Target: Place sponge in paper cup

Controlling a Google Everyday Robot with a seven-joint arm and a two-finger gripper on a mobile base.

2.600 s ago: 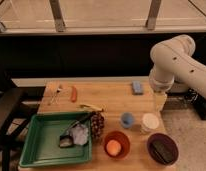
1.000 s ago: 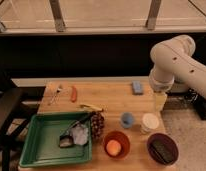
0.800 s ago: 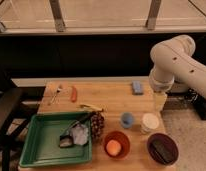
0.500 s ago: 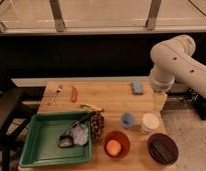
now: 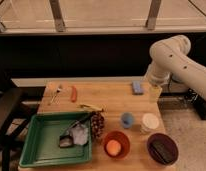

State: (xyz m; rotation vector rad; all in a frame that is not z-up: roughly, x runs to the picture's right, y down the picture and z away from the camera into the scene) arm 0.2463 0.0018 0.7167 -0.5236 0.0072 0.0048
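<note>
The light-blue sponge (image 5: 137, 88) lies on the wooden table (image 5: 111, 100) near its back right edge. The white paper cup (image 5: 150, 122) stands upright toward the front right, beside a small blue cup (image 5: 127, 119). My gripper (image 5: 155, 92) hangs at the table's right edge, just to the right of the sponge and behind the paper cup. It is apart from both and holds nothing that I can see. The pale arm (image 5: 171, 57) rises behind it.
A green tray (image 5: 46, 145) with crumpled items fills the front left. Grapes (image 5: 98, 125) and a banana (image 5: 91, 107) lie beside it. An orange bowl (image 5: 116, 145) and a dark bowl (image 5: 162, 148) stand at the front. A carrot-like stick (image 5: 73, 93) and fork (image 5: 57, 92) lie back left.
</note>
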